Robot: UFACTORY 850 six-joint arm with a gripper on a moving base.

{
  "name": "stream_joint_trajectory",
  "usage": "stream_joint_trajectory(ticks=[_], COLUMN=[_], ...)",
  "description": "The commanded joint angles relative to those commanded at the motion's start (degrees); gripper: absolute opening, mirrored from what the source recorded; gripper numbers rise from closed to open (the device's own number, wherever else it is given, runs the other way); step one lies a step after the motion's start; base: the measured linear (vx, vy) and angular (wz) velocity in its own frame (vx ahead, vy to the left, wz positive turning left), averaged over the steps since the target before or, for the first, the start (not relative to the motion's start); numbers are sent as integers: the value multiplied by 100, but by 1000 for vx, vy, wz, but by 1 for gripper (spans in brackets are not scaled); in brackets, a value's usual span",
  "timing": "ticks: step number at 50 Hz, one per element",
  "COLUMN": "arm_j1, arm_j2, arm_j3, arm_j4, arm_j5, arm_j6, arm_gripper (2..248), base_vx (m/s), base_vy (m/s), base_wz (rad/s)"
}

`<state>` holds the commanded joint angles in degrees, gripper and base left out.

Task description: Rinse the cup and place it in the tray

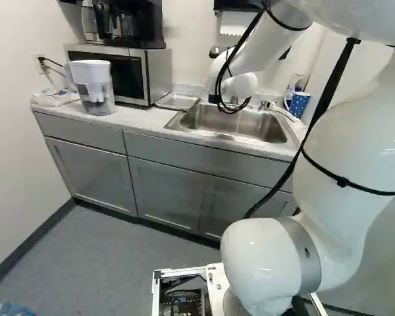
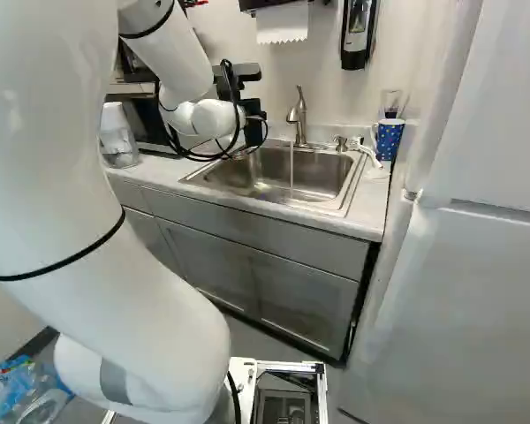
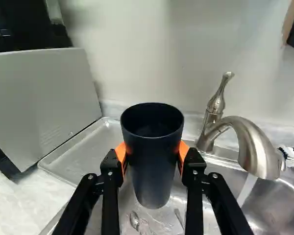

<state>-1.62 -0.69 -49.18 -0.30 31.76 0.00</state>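
Jaws are gripping dark cup (image 3: 153,169) from both sides; you're holding it upright beside tap (image 3: 255,147), apart from running water (image 3: 247,189). Tray (image 3: 81,152) is lying across from tap, beyond cup; rinsing likely means moving tapward.

A plain white wall (image 1: 16,138) is filling the left side of the left base view, a black baseboard (image 1: 30,245) running between it and the smooth grey floor (image 1: 112,263) at lower left. Grey flat-fronted cabinets (image 1: 164,191) are standing across the middle, supporting a pale surface (image 1: 137,120). A tall white refrigerator (image 2: 459,291) is occupying the right of the right base view.
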Motion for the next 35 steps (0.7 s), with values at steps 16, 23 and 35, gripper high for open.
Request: stream_joint_trajectory(ticks=[16,23,35], arm_j1=[157,227,359], arm_j2=[49,73,59], arm_j3=[-146,-171,-185], arm_j4=[0,0,0], arm_j5=[0,0,0], arm_j6=[0,0,0], arm_gripper=[122,122,122], base_vx=[0,0,0], base_vy=[0,0,0], base_wz=[0,0,0])
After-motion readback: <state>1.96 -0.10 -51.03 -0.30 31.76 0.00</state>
